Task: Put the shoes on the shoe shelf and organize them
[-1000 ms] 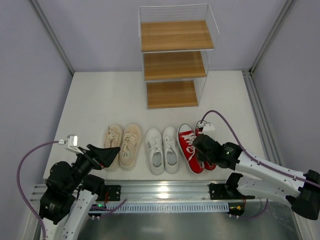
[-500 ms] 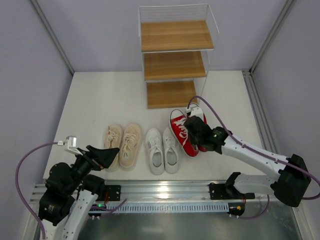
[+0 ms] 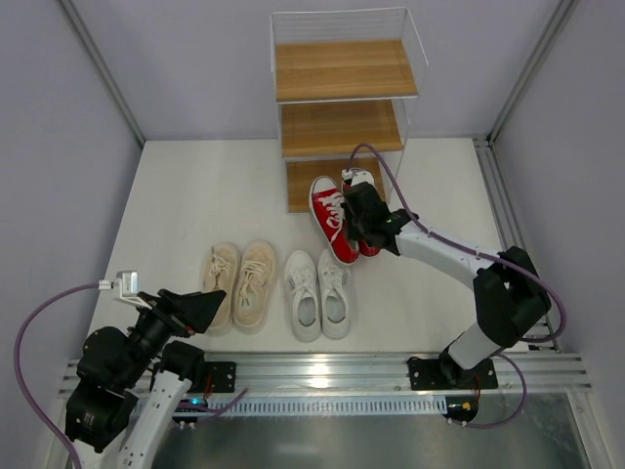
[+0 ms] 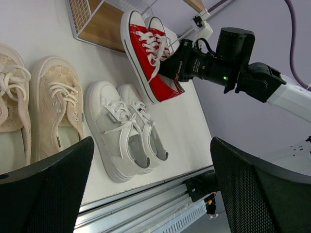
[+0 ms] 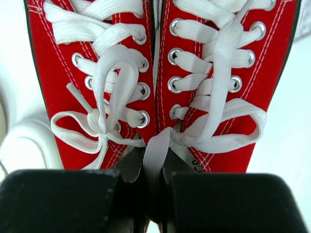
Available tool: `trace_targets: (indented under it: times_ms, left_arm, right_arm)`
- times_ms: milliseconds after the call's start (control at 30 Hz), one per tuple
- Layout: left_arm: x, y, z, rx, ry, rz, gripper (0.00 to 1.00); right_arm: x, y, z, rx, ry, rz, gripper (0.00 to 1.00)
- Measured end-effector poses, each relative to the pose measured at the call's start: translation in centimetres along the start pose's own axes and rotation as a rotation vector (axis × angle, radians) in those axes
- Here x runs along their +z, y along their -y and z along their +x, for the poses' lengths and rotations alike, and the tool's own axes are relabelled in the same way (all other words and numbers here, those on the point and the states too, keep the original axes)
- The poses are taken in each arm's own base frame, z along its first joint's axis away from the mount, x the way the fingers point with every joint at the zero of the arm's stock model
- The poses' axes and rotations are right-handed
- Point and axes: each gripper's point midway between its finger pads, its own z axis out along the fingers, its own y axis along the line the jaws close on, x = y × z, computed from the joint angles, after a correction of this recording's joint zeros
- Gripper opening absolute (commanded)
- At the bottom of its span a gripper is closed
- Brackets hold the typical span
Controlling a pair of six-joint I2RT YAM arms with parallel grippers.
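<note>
Bright, even overhead light fills all three views. The matte white table (image 3: 195,195) carries only faint, soft shadows near the three-tier wooden shelf in white wire (image 3: 342,122). The overhead view is sharp, its edges slightly bowed. Close up, the red canvas sneakers (image 5: 97,73) look crisp, while the black fingers (image 5: 58,201) of the right gripper (image 5: 156,204) blur along the bottom. The left gripper (image 4: 151,165) shows dark, slightly soft fingers (image 4: 46,191).

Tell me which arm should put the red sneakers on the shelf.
Right. The right tool is shut on the pair of red canvas lace-up sneakers, right by the bottom board of the white wire-frame wooden shelf. The left tool is open and empty, back by the beige sneakers at the near edge.
</note>
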Motion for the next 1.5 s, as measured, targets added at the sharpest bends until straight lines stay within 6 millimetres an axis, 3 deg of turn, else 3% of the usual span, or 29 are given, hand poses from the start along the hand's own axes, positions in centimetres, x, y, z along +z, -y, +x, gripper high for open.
trace_targets:
  times_ms: [200,500,1033,1233,1500]
  left_arm:
    - [-0.1,-0.1,0.1,-0.001,-0.006,-0.007,1.00]
    - [-0.7,0.2,-0.1,0.000,-0.003,-0.005,1.00]
    - [-0.8,-0.2,0.3,-0.003,-0.020,-0.022,1.00]
    - [-1.0,-0.2,0.3,-0.002,-0.022,-0.024,1.00]
    - [-1.6,0.0,-0.2,0.009,-0.003,-0.027,1.00]
  right_arm:
    - [3.8,-1.4,-1.3,0.025,0.102,-0.023,0.04]
    - [7.9,-0.8,-1.6,0.032,0.191,0.056,0.04]
    - [8.7,0.2,-6.0,0.069,0.326,0.154,0.04]
    - [10.7,0.1,-7.2,0.085,0.344,0.166,0.04]
    - [12.9,0.6,-7.0,0.090,0.325,0.182,0.04]
